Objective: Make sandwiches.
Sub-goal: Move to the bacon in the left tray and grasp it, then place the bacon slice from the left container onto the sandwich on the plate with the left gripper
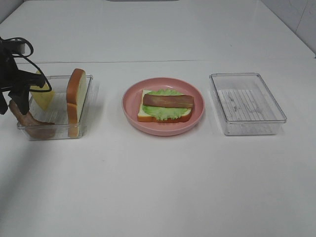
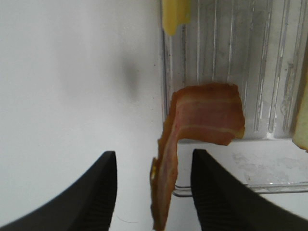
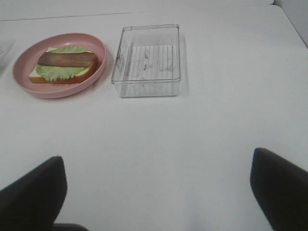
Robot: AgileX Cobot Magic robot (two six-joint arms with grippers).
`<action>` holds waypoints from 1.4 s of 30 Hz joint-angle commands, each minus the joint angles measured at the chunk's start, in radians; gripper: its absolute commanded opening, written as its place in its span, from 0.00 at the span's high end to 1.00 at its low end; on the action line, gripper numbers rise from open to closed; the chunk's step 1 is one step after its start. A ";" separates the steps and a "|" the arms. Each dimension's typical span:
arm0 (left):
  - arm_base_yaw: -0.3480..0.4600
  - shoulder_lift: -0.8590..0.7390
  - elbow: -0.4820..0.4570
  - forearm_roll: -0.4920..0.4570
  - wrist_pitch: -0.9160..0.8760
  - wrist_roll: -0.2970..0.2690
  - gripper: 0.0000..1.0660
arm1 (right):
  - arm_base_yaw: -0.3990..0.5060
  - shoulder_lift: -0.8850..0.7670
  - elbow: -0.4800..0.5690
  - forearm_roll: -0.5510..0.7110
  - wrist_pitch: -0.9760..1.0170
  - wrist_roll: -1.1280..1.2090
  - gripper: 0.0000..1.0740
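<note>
White worktop (image 1: 158, 187) w/ left tray (image 1: 59, 76) and pink plate (image 1: 129, 106) mid. Half-built sandwich (image 1: 165, 112) on plate: bread, lettuce, 1 bacon. Spare bacon strip (image 2: 207, 115) droops over tray wall; looks light, floppy, so pinch mid-strip across flat faces. Here left pincer (image 2: 153, 154) straddles it, part-spread, not touching; right pincer (image 3: 156, 156) spread wide, holding nothing.

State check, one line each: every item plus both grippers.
left gripper: open, jaws either side of the loose bacon
loose bacon: bent, one end up between the jaws, other in the left tray
spare bread: on edge in the left tray
cheese: propped up in the left tray
half-built sandwich: on the plate; bread, lettuce, one bacon strip, no cheese or top slice
right tray: empty
right gripper: open, holding nothing
</note>
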 commanded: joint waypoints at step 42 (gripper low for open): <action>-0.005 -0.125 -0.001 -0.009 0.012 0.005 1.00 | -0.001 -0.024 0.002 -0.005 -0.005 -0.013 0.09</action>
